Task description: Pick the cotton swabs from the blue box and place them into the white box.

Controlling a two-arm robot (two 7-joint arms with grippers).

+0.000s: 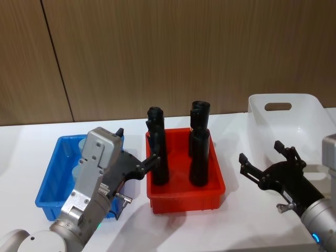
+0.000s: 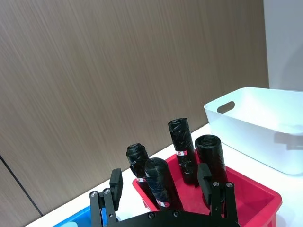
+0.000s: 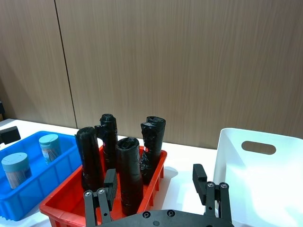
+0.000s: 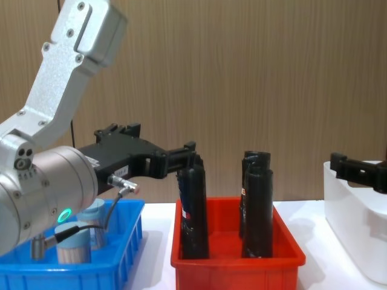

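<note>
We are seeing the swabs sitting in the blue box, under the left gripper but not between its fingers, which are spread and empty. The right gripper is hovering near the white box, fingers apart, empty.

In the chest view the left arm stands before the swabs and hides the left part of the tubs (how many swabs are inside is too small to tell). The blue box is cut by the bottom edge there, and the white box by the right edge.
</note>
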